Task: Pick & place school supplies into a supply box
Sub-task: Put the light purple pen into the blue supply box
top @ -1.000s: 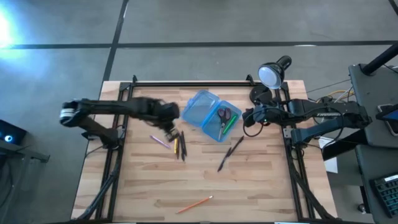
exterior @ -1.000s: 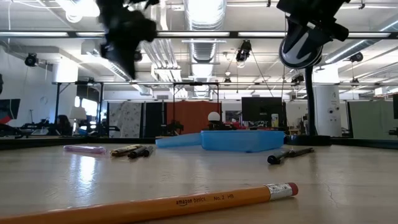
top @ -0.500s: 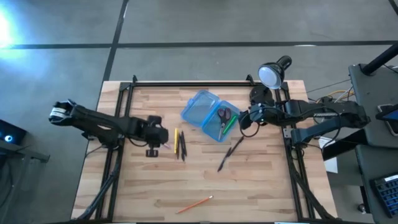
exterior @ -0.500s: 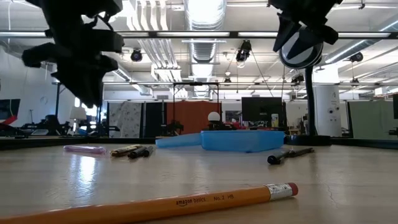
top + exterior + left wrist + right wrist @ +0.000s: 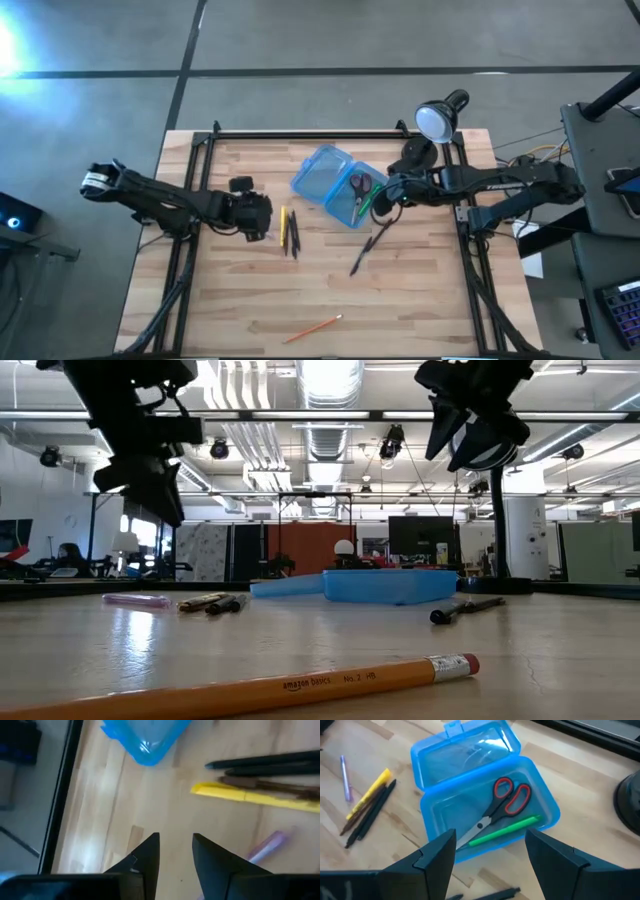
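supply box (image 5: 338, 186) open | scissors (image 5: 496, 811), green pen (image 5: 504, 831) lie lengthwise inside

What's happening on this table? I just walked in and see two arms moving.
Two robot arms are filling an open translucent blue plastic box; red-handled scissors and a green pen already lie inside. The right gripper hovers open above it, empty. The left gripper, empty, hangs over the wooden table near the yellow marker, black pens and pink pen.

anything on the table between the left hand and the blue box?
Yes: high view shows a yellow pen and dark pencils lying between the left hand and the translucent blue plastic supply box.
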`<act>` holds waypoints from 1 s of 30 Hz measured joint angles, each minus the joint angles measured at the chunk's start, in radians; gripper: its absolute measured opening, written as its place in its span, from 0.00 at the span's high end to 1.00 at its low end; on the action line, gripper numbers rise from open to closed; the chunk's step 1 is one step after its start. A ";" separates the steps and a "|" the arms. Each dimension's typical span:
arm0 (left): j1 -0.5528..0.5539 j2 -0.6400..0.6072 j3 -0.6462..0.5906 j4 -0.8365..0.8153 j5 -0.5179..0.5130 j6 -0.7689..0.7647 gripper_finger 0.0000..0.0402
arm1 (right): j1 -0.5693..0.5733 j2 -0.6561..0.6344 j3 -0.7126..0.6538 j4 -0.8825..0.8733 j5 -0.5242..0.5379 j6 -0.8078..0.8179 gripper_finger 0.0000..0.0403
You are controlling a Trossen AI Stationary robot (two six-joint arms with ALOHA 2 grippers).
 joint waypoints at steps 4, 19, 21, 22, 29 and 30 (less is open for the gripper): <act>-0.040 0.000 0.015 0.001 0.023 0.097 0.75 | 0.000 -0.003 0.000 0.009 0.010 -0.017 0.43; -0.045 0.002 -0.139 0.129 0.291 0.466 0.75 | -0.001 -0.007 0.000 0.017 0.011 -0.035 0.43; -0.041 0.002 -0.169 0.154 0.300 0.479 0.75 | -0.001 -0.007 0.000 0.017 0.011 -0.035 0.43; -0.037 0.002 -0.180 0.161 0.301 0.482 0.75 | -0.001 -0.007 0.000 0.016 0.011 -0.035 0.43; 0.034 0.002 -0.234 0.204 0.391 0.483 0.75 | -0.001 -0.007 0.000 0.017 0.011 -0.035 0.43; 0.046 0.002 -0.242 0.209 0.401 0.486 0.75 | -0.001 -0.007 0.000 0.016 0.011 -0.035 0.43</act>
